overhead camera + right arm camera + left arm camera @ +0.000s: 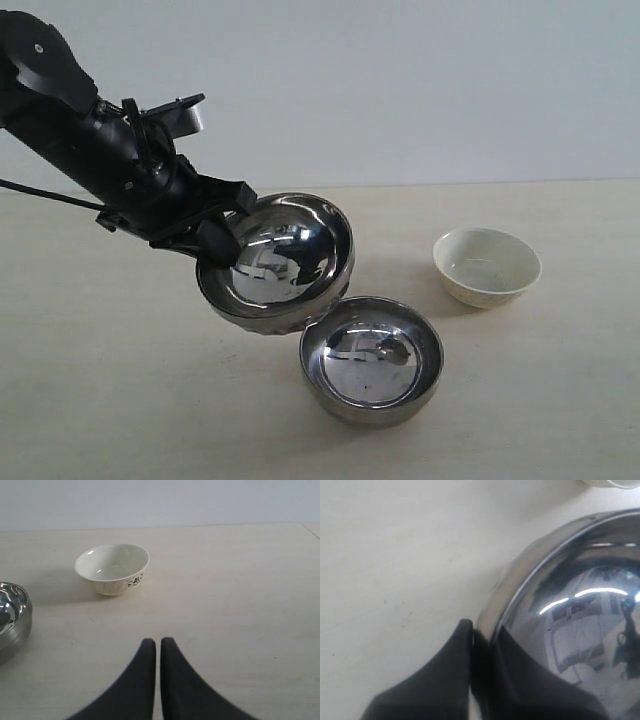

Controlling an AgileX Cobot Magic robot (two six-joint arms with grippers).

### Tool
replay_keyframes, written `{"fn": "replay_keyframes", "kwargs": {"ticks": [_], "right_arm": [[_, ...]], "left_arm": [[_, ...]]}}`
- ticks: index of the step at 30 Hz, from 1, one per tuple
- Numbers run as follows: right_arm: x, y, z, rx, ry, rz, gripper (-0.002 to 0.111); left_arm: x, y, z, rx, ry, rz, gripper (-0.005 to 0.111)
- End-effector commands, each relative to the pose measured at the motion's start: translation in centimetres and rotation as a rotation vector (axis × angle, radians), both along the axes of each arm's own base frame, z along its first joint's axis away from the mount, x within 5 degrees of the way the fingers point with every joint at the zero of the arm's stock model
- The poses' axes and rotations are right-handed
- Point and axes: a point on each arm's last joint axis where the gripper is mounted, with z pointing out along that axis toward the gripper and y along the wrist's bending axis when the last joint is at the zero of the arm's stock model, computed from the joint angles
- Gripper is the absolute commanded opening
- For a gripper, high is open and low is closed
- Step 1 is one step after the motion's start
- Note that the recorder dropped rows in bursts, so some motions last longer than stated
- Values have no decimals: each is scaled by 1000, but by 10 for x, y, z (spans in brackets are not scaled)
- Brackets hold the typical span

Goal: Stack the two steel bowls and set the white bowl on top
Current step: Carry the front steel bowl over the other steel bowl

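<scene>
My left gripper (222,235) is shut on the rim of one steel bowl (280,262), holding it tilted in the air with its inside facing the exterior camera. In the left wrist view that steel bowl (570,630) fills the right part of the frame, its rim pinched between the fingers (462,650). The second steel bowl (371,358) sits upright on the table just below and to the right of the lifted one. The white bowl (487,266) stands upright at the right. My right gripper (157,642) is shut on nothing, hovering over the table short of the white bowl (113,568).
The pale wooden table (120,400) runs back to a plain light wall. The edge of the resting steel bowl (12,620) shows at the side of the right wrist view. The right arm does not show in the exterior view.
</scene>
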Motion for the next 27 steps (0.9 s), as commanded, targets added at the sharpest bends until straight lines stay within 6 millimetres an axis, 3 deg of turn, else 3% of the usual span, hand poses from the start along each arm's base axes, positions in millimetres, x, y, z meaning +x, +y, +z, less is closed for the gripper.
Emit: {"fn": "replay_keyframes", "kwargs": {"ticks": [1, 27], "right_arm": [[0, 0, 1, -3, -17, -1, 0], [0, 0, 1, -3, -17, -1, 0]], "left_arm": [[-2, -4, 7, -17, -15, -14, 4], [-1, -4, 5, -16, -18, -15, 4]]}}
